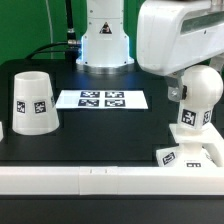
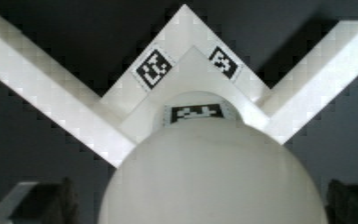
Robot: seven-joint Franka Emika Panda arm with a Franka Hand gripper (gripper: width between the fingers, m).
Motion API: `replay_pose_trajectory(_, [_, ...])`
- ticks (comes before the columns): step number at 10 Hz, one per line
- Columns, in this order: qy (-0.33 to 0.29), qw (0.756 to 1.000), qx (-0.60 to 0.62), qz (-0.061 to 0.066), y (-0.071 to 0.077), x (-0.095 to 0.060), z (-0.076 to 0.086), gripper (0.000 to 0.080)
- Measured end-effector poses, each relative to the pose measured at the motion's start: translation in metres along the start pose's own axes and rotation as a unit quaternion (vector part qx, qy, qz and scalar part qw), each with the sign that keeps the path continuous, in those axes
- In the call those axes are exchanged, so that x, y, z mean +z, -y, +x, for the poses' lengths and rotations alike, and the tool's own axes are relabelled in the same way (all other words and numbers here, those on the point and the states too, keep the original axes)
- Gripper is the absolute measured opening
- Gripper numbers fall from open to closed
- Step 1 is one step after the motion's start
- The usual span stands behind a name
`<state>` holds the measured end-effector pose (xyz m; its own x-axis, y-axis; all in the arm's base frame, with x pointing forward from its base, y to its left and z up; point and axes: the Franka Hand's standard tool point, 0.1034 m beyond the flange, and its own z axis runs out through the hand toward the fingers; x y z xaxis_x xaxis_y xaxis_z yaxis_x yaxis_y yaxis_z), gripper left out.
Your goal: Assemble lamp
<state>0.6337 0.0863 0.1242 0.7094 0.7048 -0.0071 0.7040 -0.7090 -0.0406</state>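
Observation:
The white round bulb (image 1: 200, 92) stands neck down, with a tag on its neck, on the white tagged base (image 1: 190, 157) at the front of the exterior view's right. My gripper (image 1: 198, 88) is open around the bulb from above. In the wrist view the bulb (image 2: 211, 165) fills the space between my dark fingers (image 2: 25, 200), and my gripper (image 2: 190, 200) is over the base (image 2: 185, 70), whose tags show beyond the neck. The tapered shade (image 1: 36, 100) stands mouth down at the exterior view's left, apart from both.
The marker board (image 1: 102, 99) lies flat on the black table in the middle. The arm's white base column (image 1: 104, 40) stands at the back. A white rail (image 1: 80, 178) runs along the table's front edge.

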Motion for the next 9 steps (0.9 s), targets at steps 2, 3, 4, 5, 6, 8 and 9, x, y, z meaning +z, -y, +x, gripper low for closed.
replay_pose_trajectory(2, [0.002, 0.999, -0.046, -0.004, 0.0000, 0.0001, 0.0002, 0.0699])
replay_pose_trajectory(3, [0.004, 0.998, -0.056, -0.004, 0.0002, 0.0008, -0.0002, 0.0699])
replay_pose_trajectory(4, [0.004, 0.998, -0.065, -0.004, -0.0001, 0.0012, -0.0006, 0.0699])
replay_pose_trajectory(5, [0.004, 0.998, -0.063, -0.004, -0.0003, 0.0011, -0.0006, 0.0575])
replay_pose_trajectory(6, [0.004, 0.998, -0.063, -0.004, -0.0003, 0.0011, -0.0006, 0.0574])
replay_pose_trajectory(8, [0.004, 0.998, -0.059, -0.004, -0.0004, 0.0011, -0.0007, 0.0575])
replay_pose_trajectory(9, [0.004, 0.998, -0.057, -0.004, -0.0003, 0.0011, -0.0006, 0.0575])
